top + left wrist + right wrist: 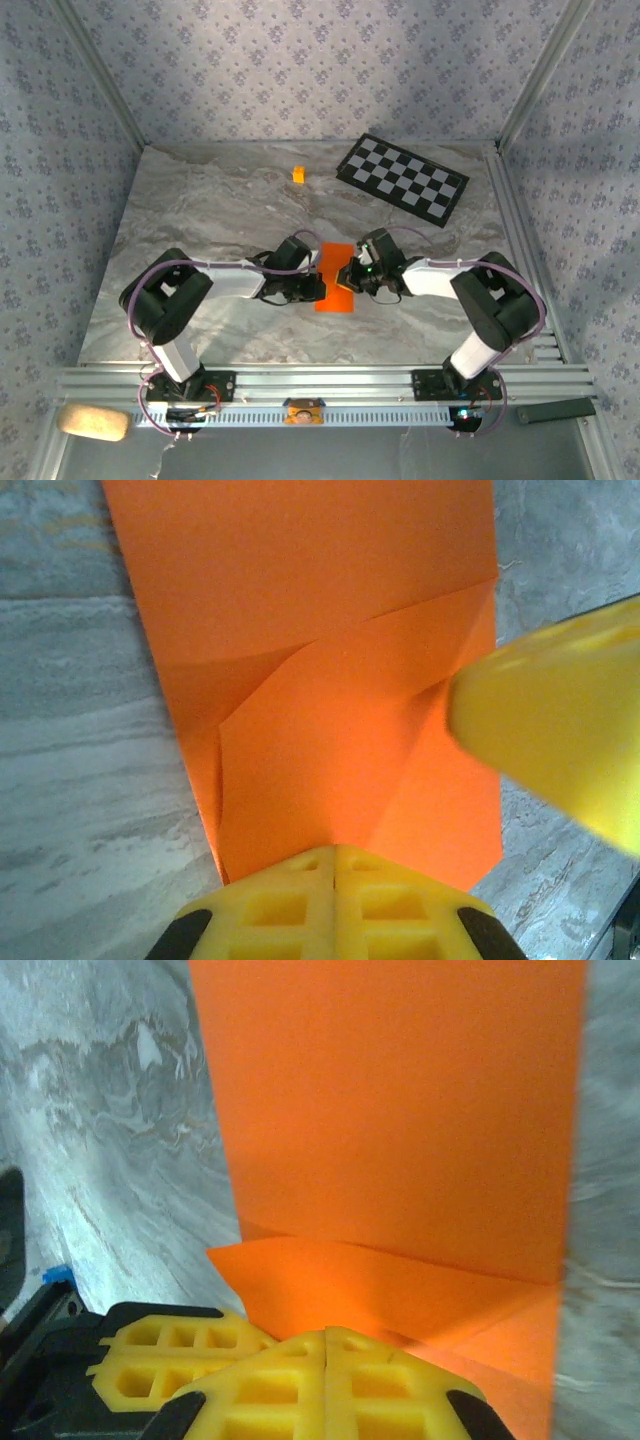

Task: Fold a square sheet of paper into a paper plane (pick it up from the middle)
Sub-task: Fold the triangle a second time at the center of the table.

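The square sheet of paper [335, 301] lies mid-table, bright orange and folded into an upright rectangle. In the left wrist view one corner flap [330, 750] is folded over, with its point running into my left gripper [335, 852]. That gripper [321, 286] comes in from the left and is shut on the flap's tip. From the right, my right gripper [348, 273] is shut, its closed tip [327, 1335] resting on the paper [400, 1110] beside the raised flap [380, 1280]. Its yellow fingers [550, 740] touch the crease's end.
A tiny orange-yellow cube [298, 174] sits toward the back. A black-and-white checkered board [402, 176] lies at the back right. Marble tabletop [200, 210] stretches around the paper. A tan pad [92, 421] rests off the table at the near left.
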`<action>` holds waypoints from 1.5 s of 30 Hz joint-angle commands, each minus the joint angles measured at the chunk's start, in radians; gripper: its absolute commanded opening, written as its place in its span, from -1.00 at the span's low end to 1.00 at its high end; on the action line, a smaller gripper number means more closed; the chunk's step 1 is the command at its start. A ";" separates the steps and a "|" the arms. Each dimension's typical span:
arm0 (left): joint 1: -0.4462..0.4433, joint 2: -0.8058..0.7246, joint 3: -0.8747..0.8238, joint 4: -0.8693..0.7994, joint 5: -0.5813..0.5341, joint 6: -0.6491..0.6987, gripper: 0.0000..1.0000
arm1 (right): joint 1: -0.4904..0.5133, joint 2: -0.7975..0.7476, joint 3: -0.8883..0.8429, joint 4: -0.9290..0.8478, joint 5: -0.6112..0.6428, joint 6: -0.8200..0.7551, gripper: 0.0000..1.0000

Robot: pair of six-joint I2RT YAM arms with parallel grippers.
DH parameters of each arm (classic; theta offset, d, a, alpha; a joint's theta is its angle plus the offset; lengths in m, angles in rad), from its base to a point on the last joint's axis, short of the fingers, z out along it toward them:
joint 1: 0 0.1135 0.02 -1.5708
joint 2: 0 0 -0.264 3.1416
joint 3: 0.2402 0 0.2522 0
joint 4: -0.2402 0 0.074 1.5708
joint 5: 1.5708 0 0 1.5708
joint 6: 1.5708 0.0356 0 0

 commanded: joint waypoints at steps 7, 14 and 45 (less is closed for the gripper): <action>-0.007 0.026 -0.030 -0.159 -0.081 0.018 -1.00 | -0.060 0.092 -0.039 0.042 0.015 0.023 -0.93; -0.008 0.024 -0.033 -0.160 -0.083 0.020 -1.00 | -0.186 0.063 -0.021 0.005 -0.014 -0.013 -0.92; -0.008 -0.066 0.148 -0.194 0.001 0.002 -0.88 | -0.109 0.096 -0.026 -0.049 0.021 -0.026 -1.00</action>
